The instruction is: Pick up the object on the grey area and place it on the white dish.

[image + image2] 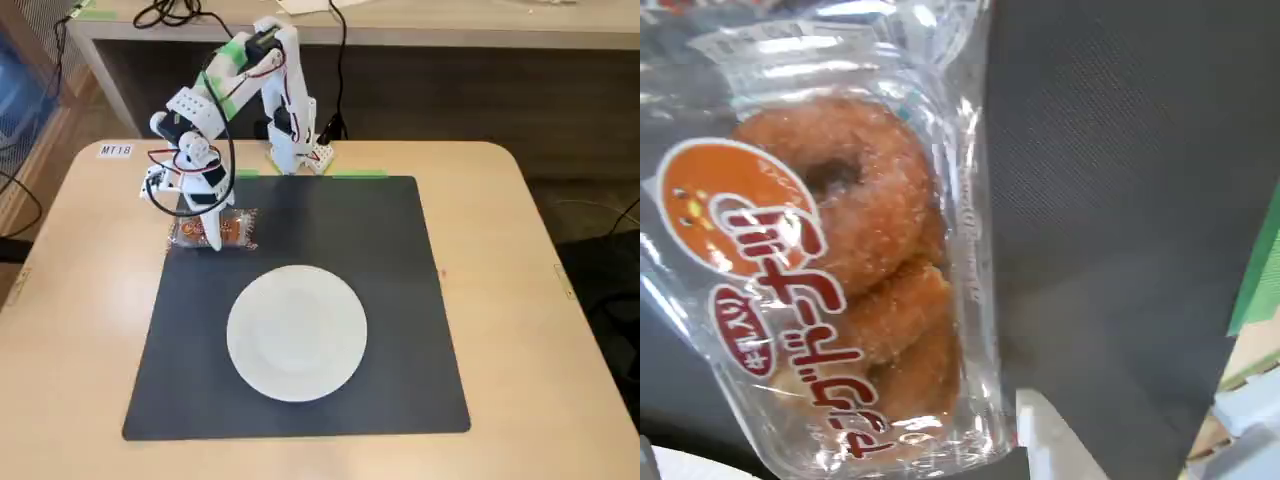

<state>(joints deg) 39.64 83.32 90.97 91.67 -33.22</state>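
Lying at the far left corner of the large dark grey square mat (340, 300) in the fixed view is the small snack pack in a clear crinkly plastic wrapper (232, 229), its left end reaching the mat's edge beside the light wooden tabletop (540, 300). The white arm's two-finger gripper (208, 238) stands right over the pack, its tip down at the wrapper; whether the fingers are parted or pressed on the pack cannot be told from either picture.

The wrist view shows the wrapper (830, 260) up close. Inside it sit orange-brown sugared ring doughnuts stacked one over another, the top one with its hole showing. An orange oval label and white and red print cover the front of the plastic, which catches bright glare along its folds. The pack rests on the mat (1110, 200).

The plain round white plate with a shallow rim (296, 332) lies on the mat nearer the camera in the fixed view, close to the mat's middle, apart from the pack, and holds nothing. Green tape (358, 174) lies along the mat's far edge near the arm's base.
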